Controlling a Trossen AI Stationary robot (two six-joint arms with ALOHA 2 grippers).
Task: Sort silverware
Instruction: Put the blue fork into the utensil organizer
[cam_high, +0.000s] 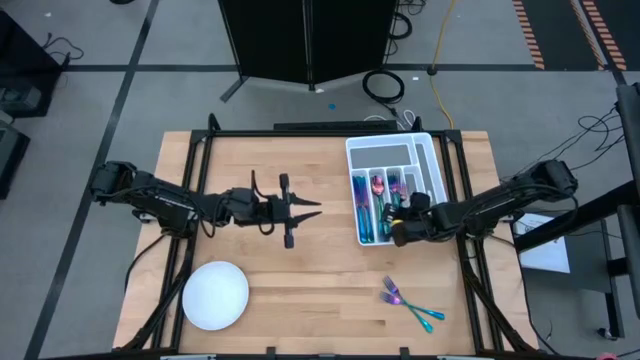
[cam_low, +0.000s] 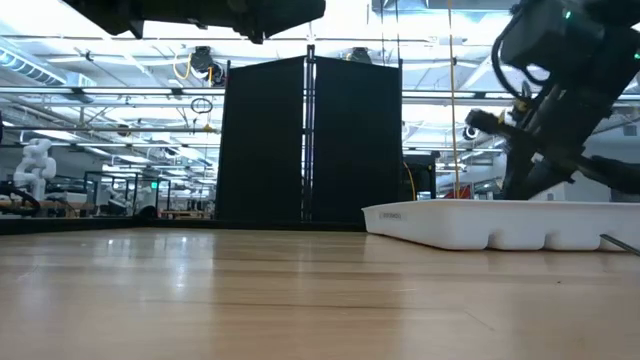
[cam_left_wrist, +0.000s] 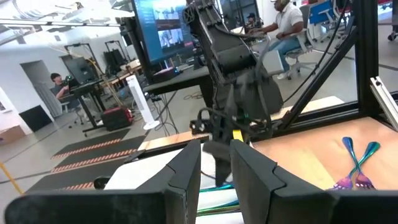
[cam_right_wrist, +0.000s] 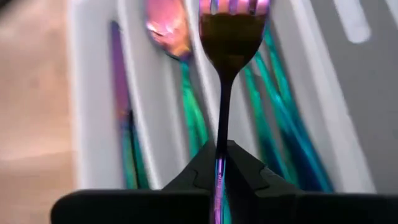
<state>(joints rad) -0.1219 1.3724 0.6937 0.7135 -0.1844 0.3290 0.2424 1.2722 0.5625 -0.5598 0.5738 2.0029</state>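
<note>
The white divided tray (cam_high: 395, 190) sits at the far right of the table, with iridescent silverware (cam_high: 378, 205) lying in its long slots. My right gripper (cam_high: 393, 226) hangs over the tray's near end, shut on a fork (cam_right_wrist: 231, 37). Below the fork, a knife (cam_right_wrist: 121, 118), a pink spoon (cam_right_wrist: 166, 30) and several teal handles (cam_right_wrist: 280, 124) lie in the slots. Two more pieces of silverware (cam_high: 408, 303) rest flat on the wood near the front right. My left gripper (cam_high: 300, 212) floats open above mid-table, pointing level toward the tray, with nothing between its fingers. My right gripper pinches the fork's slim handle (cam_right_wrist: 221, 134) between its two fingertips. The fingers lie along the handle, slanting down toward the tray. The fork sticks out past the fingertips, tines (cam_right_wrist: 233, 7) foremost, lifted clear above the tray's slots.
A round white plate (cam_high: 215, 295) lies near the front left corner. A black frame (cam_high: 330, 133) runs around the table's edges. Bare wood spans the middle and front of the table (cam_high: 320, 290).
</note>
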